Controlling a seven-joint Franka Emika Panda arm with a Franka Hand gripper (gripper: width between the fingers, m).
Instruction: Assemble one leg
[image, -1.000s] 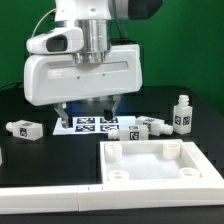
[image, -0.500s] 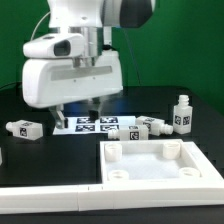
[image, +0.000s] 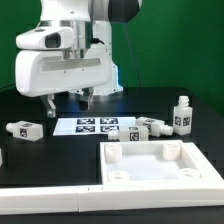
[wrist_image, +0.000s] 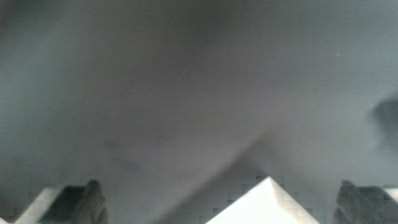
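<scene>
Several white legs with square tags lie on the black table. One leg (image: 24, 129) lies at the exterior view's left. One leg (image: 181, 112) stands upright at the right. Another leg (image: 151, 126) lies beside the marker board (image: 95, 125). My gripper (image: 66, 102) hangs above the table, behind the marker board and to the exterior view's left. It is open and empty, behind and to the right of the left leg. In the wrist view the fingertips (wrist_image: 71, 205) show dark at the picture's edge, with the gripper (wrist_image: 217, 206) over a blurred dark surface and a white corner (wrist_image: 269, 205).
A large white square tray-like panel (image: 200, 166) lies at the front right. A long white bar (image: 50, 203) lies along the front edge. A green backdrop stands behind the table.
My arm has moved to the exterior view's left, off the marker board. The jaws stay open and empty. No part has moved.
</scene>
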